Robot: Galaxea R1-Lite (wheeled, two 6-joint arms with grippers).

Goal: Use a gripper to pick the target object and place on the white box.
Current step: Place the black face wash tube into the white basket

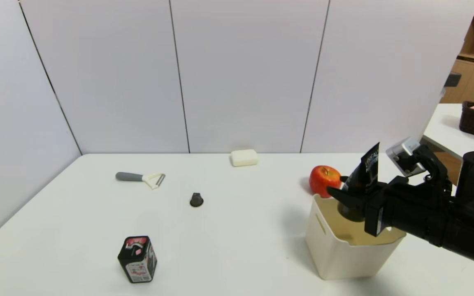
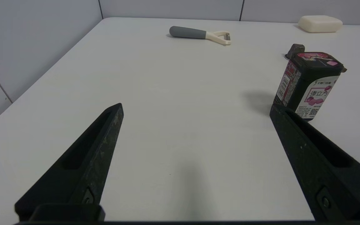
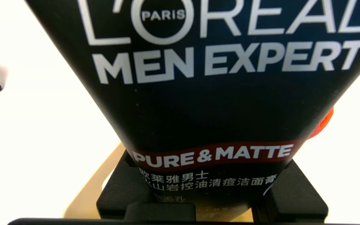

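My right gripper (image 1: 344, 194) is shut on the slim black L'OREAL tube (image 1: 366, 170), which stands crimped end up with its cap end hanging over the open top of the cream-white box (image 1: 344, 250) at the table's right front. In the right wrist view the tube (image 3: 211, 93) fills the picture between the black fingers (image 3: 120, 187), with a strip of the box's rim (image 3: 89, 193) below. My left gripper (image 2: 195, 109) hangs open above bare table near the left front, out of the head view.
A red apple (image 1: 323, 180) sits just behind the box. A squat black tin with a pink label (image 1: 137, 259) stands front left; it also shows beside my left gripper's right finger. A peeler (image 1: 142, 178), a small dark cap (image 1: 196, 200) and a white soap-like block (image 1: 244, 158) lie farther back.
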